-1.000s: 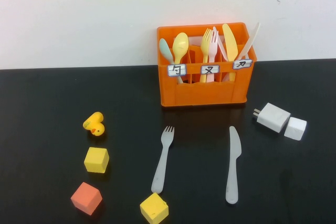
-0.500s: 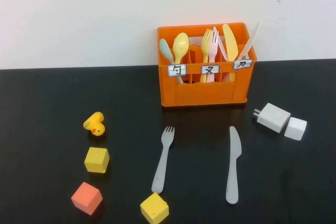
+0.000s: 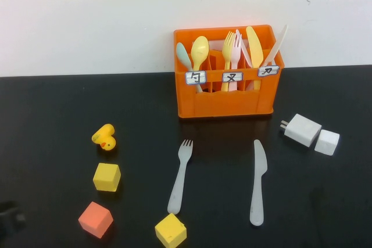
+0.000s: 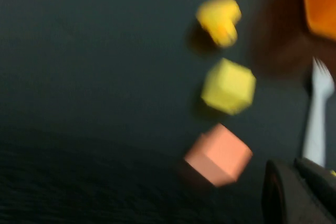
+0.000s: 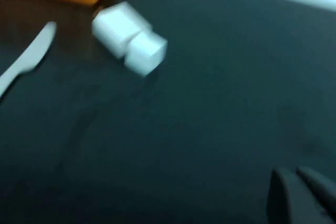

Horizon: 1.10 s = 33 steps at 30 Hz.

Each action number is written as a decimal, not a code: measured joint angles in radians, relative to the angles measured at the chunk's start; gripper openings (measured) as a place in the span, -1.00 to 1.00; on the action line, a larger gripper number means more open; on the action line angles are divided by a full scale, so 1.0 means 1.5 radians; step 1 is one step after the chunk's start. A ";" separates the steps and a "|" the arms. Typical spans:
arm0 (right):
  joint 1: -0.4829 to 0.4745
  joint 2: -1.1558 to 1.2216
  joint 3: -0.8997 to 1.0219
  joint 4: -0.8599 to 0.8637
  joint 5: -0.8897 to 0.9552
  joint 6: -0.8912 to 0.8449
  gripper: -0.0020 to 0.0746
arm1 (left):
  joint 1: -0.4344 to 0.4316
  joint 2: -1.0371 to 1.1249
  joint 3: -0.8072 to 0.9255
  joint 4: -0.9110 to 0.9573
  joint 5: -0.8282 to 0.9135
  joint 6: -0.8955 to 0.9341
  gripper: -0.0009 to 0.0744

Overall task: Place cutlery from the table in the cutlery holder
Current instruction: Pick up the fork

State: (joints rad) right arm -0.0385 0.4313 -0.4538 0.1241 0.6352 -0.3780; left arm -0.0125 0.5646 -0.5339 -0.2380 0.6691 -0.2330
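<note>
Left gripper is seen only as a dark shape at the near left edge of the high view; its fingers are together. Right gripper is absent from the high view and appears only as a dark tip in the corner of its own wrist view; it is shut too. Nothing is held by either.

Step in hand, as judged: approach to the first pick. Both pieces of cutlery lie flat on the table. Nearest the left gripper are the coral cube and, just beyond it, a yellow cube; the fork lies further off to its right, handle toward the robot, tines toward the cutlery holder. A second yellow cube sits just beside the handle end, so a grasp at mid-handle, away from that cube, is advised. The fork is thin and flat, so a low approach with fingers across the handle is probably needed. The knife lies parallel, well apart, and is better suited to the right arm.

Beyond the cutlery stands the holder, already stocked with coloured pieces.

View differences: the left wrist view shows the duck, two cubes and the fork tines together; the white adapter and knife tip are shown by the right wrist view; only the high view gives the holder's labels and compartments
</note>
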 joint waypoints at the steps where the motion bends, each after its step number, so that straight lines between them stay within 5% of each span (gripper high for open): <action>1: 0.000 0.016 0.005 0.020 0.003 -0.016 -0.95 | 0.000 0.034 -0.003 -0.055 0.008 0.038 -0.98; 11: 0.000 0.114 0.049 0.166 0.051 -0.181 -0.95 | 0.000 0.334 -0.112 -0.441 0.060 0.393 -0.98; 16: 0.000 0.116 0.052 0.212 0.053 -0.229 -0.95 | -0.040 0.462 -0.235 -0.460 0.138 0.434 -0.98; 19: 0.000 0.116 0.052 0.217 0.055 -0.236 -0.95 | -0.121 0.522 -0.304 -0.409 0.150 0.424 -0.98; 27: 0.000 0.116 0.052 0.218 0.056 -0.238 -0.95 | -0.347 0.655 -0.439 -0.025 0.088 0.013 -0.98; 33: 0.000 0.116 0.052 0.219 0.056 -0.239 -0.95 | -0.394 0.783 -0.524 0.159 0.088 -0.199 -0.93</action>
State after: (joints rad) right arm -0.0385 0.6053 -0.3756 0.4520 0.7189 -0.7359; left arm -0.6036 1.7389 -1.3204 0.0000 0.8009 -0.5311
